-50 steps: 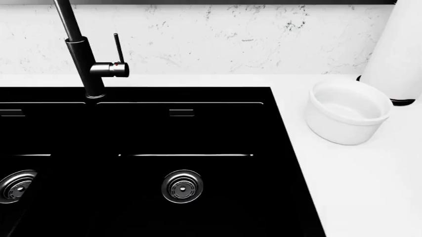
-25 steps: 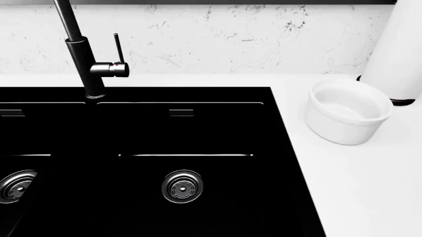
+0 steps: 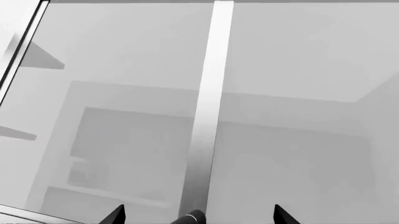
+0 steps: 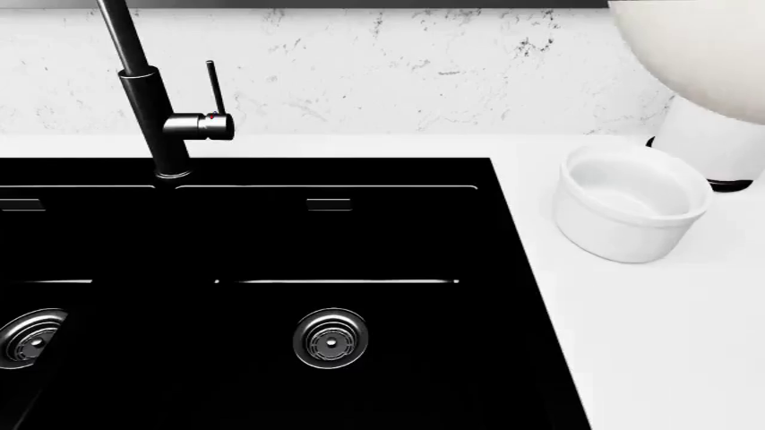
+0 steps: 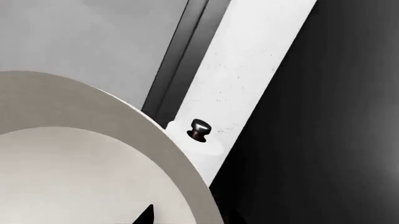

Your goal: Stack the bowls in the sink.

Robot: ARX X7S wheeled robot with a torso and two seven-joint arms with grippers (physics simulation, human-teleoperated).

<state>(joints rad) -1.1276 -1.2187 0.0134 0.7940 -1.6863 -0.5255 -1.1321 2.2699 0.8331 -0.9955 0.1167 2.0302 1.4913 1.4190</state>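
Black pointed pincer fingertips (image 3: 115, 214)

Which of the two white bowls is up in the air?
The large rounded bowl at the head view's top right; the smaller lipped bowl sits on the counter beside the sink.

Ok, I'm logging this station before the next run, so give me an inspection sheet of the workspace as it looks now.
Surface: white counter beside the sink, marbled white backsplash behind it.
Job's things: small lipped bowl upright on the counter, right of the black sink; large rounded bowl raised at the head view's top right, also filling the right wrist view. Both basins hold no bowl.
Clutter: tall white cylinder with a black base behind the small bowl.
Hands: left hand open, holding nothing; right hand holding the large rounded bowl.
Cables: nothing seen.
Surroundings: black faucet; pale cabinet panels in the left wrist view.
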